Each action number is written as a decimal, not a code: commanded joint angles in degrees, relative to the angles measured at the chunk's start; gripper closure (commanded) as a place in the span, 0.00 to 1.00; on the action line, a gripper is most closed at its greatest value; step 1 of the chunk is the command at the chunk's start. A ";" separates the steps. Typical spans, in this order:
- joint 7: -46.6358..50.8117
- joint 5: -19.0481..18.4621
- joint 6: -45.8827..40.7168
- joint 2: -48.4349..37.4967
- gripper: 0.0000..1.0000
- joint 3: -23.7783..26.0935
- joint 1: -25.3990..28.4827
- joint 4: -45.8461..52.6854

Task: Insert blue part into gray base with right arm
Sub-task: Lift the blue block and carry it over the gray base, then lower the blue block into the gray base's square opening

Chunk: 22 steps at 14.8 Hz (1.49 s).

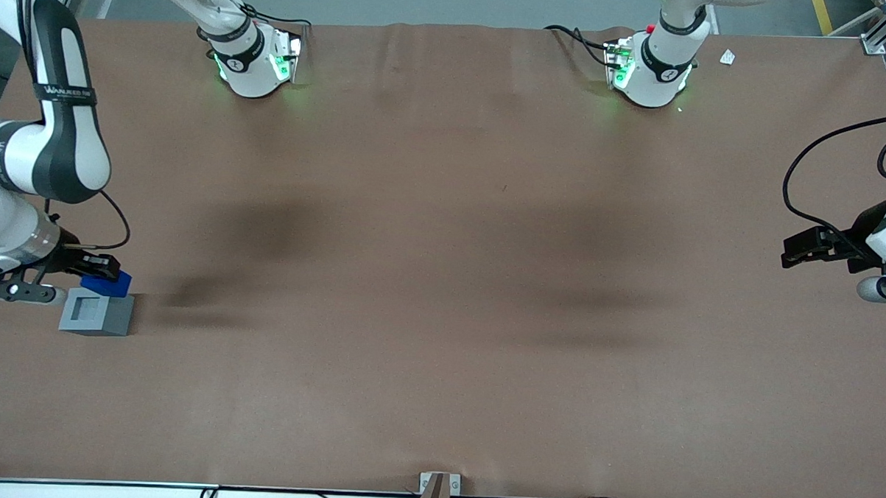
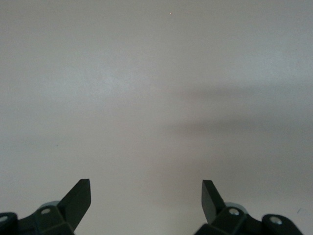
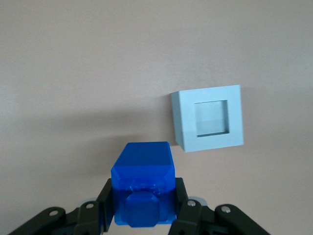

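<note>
My white jointed right arm with black panels (image 1: 57,117) reaches down at the working end of the table, its lettered band showing on the upper link. The wrist points almost straight down. My black two-finger gripper (image 1: 103,270) hangs well above the table, its jaws clamped on the small bright blue plastic block (image 3: 143,188), one black finger (image 3: 105,205) pressed against each side of it.

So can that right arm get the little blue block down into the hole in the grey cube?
Probably yes. The hand grips the small bright blue plastic block beside the light grey cube, whose square recess faces up, uncovered. It isn't over the recess yet.
</note>
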 commanded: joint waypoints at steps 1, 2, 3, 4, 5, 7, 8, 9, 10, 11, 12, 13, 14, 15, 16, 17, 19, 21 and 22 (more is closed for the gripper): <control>-5.49 3.64 -1.85 2.72 0.91 -2.30 -0.05 3.80; -8.12 5.30 -2.47 3.86 0.91 -3.17 -0.22 4.86; -10.58 7.15 -2.47 5.09 0.91 -3.44 -1.01 5.74; -12.09 8.12 -2.56 6.06 0.91 -3.45 -2.15 6.79; -13.23 8.31 -2.56 7.29 0.91 -3.45 -3.12 7.93; -14.21 8.40 -3.35 9.22 0.91 -3.36 -4.00 10.13; -14.30 8.40 -4.74 9.93 0.91 -3.36 -4.35 11.71; -14.39 8.48 -6.50 10.63 0.91 -3.36 -4.79 13.72; -14.73 8.57 -8.00 11.86 0.91 -3.27 -5.32 15.83; -15.17 8.57 -9.49 13.09 0.91 -3.18 -6.02 17.85; -15.35 8.66 -10.64 14.06 0.91 -3.10 -6.29 19.35; -15.44 8.66 -10.91 14.50 0.90 -3.10 -6.46 19.89; -15.44 8.75 -11.00 14.51 0.90 -3.10 -6.81 19.98; -15.44 8.84 -10.91 14.68 0.90 -3.10 -6.82 19.98; -15.62 9.10 -10.91 15.29 0.90 -3.10 -6.91 20.07; -16.05 9.62 -10.82 16.25 0.90 -3.10 -6.91 20.68; -16.23 10.06 -11.00 17.75 0.90 -3.01 -7.08 22.44; -16.32 10.24 -11.00 18.20 0.90 -3.01 -7.35 22.62; -16.41 10.24 -11.00 18.46 0.90 -3.01 -7.26 22.62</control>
